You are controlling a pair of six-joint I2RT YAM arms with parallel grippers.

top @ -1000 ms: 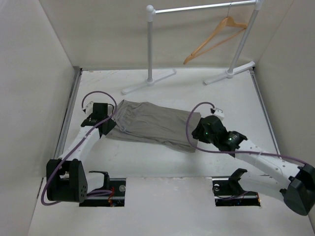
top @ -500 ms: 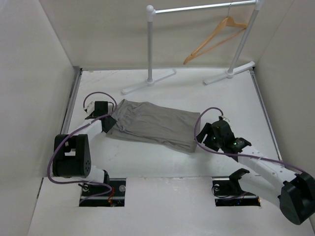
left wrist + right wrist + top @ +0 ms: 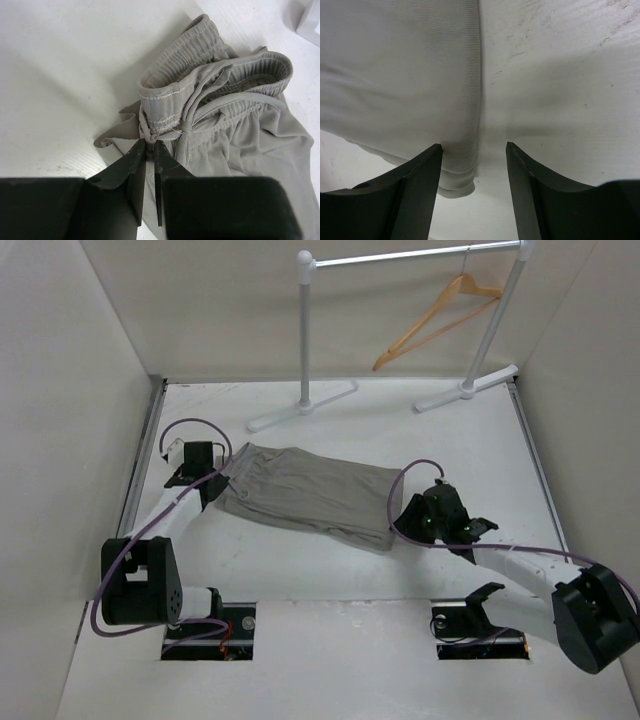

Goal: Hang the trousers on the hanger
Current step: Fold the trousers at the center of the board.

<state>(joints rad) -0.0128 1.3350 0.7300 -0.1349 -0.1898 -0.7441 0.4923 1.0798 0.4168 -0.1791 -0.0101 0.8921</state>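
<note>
The grey-taupe trousers [image 3: 305,495] lie folded flat on the white table, waistband to the left and hems to the right. My left gripper [image 3: 214,486] is at the waistband; in the left wrist view its jaws [image 3: 150,144] are shut on a bunched bit of the ribbed waistband of the trousers [image 3: 235,125] beside the drawstring. My right gripper [image 3: 400,524] sits low at the hem end. It stands open [image 3: 473,146], with the hem edge of the trousers [image 3: 395,75] lying just inside the left finger. The tan wooden hanger [image 3: 440,320] hangs on the rail at the back right.
The white-and-silver clothes rail [image 3: 305,330] stands at the back, its feet [image 3: 300,407] resting on the table. White walls close in both sides. Purple cables loop over both arms. Two cut-outs with arm bases sit at the near edge.
My left gripper has closed on the waistband, moving slightly toward the back. My right gripper drew back from the hem, opened wider, then came back low to the hem edge.
</note>
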